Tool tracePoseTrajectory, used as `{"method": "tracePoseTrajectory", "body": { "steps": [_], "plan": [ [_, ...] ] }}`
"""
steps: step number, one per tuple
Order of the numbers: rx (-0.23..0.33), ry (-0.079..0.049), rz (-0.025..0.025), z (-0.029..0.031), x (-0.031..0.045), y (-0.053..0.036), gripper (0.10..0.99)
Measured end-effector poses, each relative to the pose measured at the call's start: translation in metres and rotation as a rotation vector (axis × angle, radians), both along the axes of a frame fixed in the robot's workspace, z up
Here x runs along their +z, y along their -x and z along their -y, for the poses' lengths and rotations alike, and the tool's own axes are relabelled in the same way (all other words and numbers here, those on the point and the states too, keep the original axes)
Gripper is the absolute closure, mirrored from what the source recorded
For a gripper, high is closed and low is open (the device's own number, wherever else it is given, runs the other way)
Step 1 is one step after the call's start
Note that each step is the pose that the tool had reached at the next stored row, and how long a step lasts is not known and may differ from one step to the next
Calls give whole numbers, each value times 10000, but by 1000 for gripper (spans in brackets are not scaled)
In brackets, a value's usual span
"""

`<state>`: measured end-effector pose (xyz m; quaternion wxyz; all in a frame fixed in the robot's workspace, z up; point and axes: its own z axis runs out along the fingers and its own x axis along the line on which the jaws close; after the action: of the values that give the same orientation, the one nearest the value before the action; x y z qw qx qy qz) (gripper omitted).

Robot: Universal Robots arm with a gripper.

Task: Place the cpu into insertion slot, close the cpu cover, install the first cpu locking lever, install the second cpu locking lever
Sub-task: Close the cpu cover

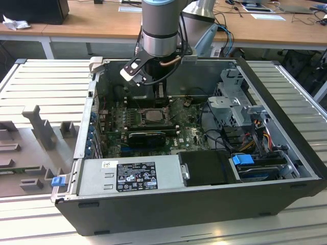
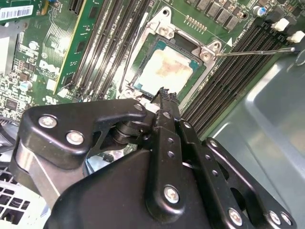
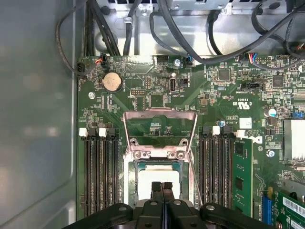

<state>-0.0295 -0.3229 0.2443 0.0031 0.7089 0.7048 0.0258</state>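
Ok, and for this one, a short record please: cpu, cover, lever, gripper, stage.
cpu: the cpu lies in the slot, silver top up
cover: the cover is open, swung back off the slot
lever: one lever sticks out free, not latched
gripper: the gripper is shut, tips at the cpu's near edge; contact unclear
stage: cpu placed, cover not yet closed
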Motion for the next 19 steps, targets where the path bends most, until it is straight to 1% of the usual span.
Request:
{"method": "tracePoseTrajectory", "body": {
  "steps": [4,10,19],
  "plan": [
    [-1,4,-2,0,10,-1,980],
    [-1,4,0,-2,53,-1,980],
    [-2,10,0,-2,74,-2,980]
  ]
}}
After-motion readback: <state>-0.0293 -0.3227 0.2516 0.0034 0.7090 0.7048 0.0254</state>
